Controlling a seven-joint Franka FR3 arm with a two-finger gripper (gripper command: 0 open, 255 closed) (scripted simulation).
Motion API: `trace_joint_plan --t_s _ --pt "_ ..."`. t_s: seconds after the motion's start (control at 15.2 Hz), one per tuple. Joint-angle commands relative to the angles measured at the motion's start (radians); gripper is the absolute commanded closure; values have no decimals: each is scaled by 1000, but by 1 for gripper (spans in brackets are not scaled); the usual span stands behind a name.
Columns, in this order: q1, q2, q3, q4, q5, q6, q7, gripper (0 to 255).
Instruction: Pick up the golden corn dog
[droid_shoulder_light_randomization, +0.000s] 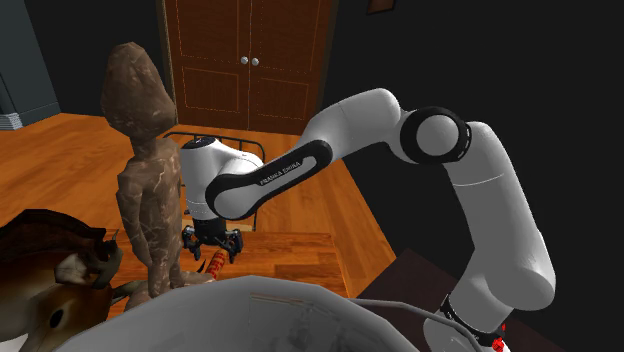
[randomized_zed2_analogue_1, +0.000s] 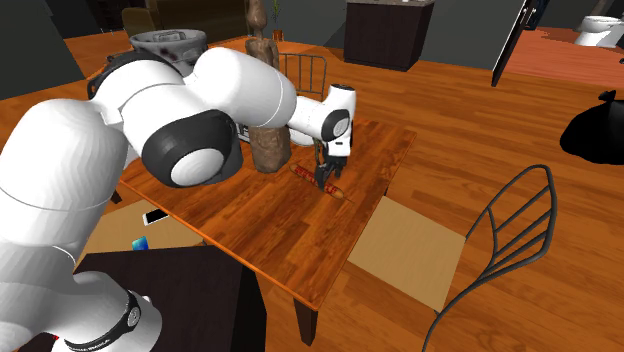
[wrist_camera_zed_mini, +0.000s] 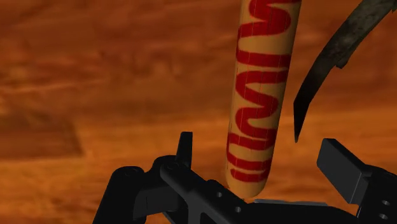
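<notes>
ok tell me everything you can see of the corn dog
The corn dog is a long, round-ended cylinder, golden orange, with a red zigzag squiggle running along its length. It lies flat on the wooden table, close to the base of the brown statue. The claw is open and low over it. One end of the corn dog sits between the fingers, which stand apart from it, so it is not held.

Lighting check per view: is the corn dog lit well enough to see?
Shoulder view: lit well enough, with the corn dog plain to see by the open gripper. Second exterior view: the table is evenly lit. Wrist view: the corn dog is brightly lit, its red zigzag plain to see, no glare.
</notes>
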Motion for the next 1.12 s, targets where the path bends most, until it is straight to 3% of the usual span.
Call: trace_joint_plan --t_s 0.0,0.4,0.46,1.06 --pt "7 23 -9 6 -9 16 6 0" --pt "14 51 -20 4 -22 46 12 0" --pt "15 52 -20 5 -22 46 12 255" --pt "14 51 -20 4 -22 46 12 255"
